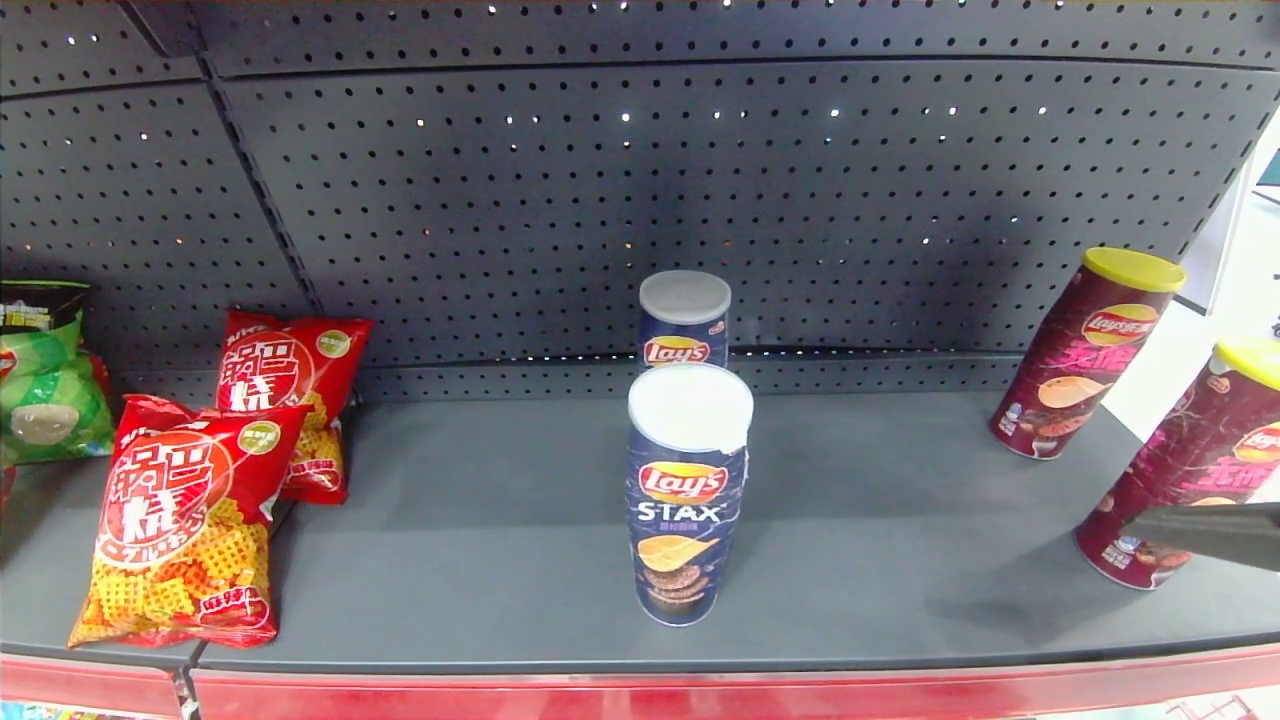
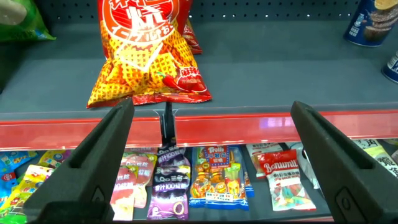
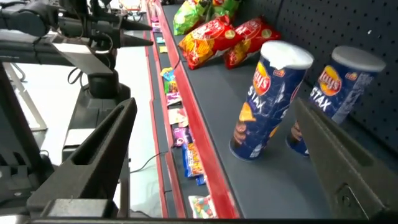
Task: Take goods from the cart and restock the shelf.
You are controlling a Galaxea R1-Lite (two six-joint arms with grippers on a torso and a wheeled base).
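Note:
Two blue chip cans stand mid-shelf, one [image 1: 688,495] near the front edge and one [image 1: 685,320] behind it by the pegboard. In the right wrist view the front can [image 3: 267,99] and the back can [image 3: 342,87] stand just beyond my right gripper [image 3: 217,168], which is open and holds nothing. One of its dark fingers [image 1: 1205,535] shows at the right edge of the shelf. My left gripper [image 2: 211,162] is open and empty, held low in front of the red shelf lip [image 2: 236,127], facing a red chip bag [image 2: 146,53].
Two maroon cans with yellow lids [image 1: 1085,350] [image 1: 1190,470] stand at the right end. Red chip bags [image 1: 190,530] [image 1: 290,400] and a green bag [image 1: 45,380] fill the left. Candy packs [image 2: 217,177] lie on the lower level. Bare shelf floor [image 1: 880,520] lies between the cans.

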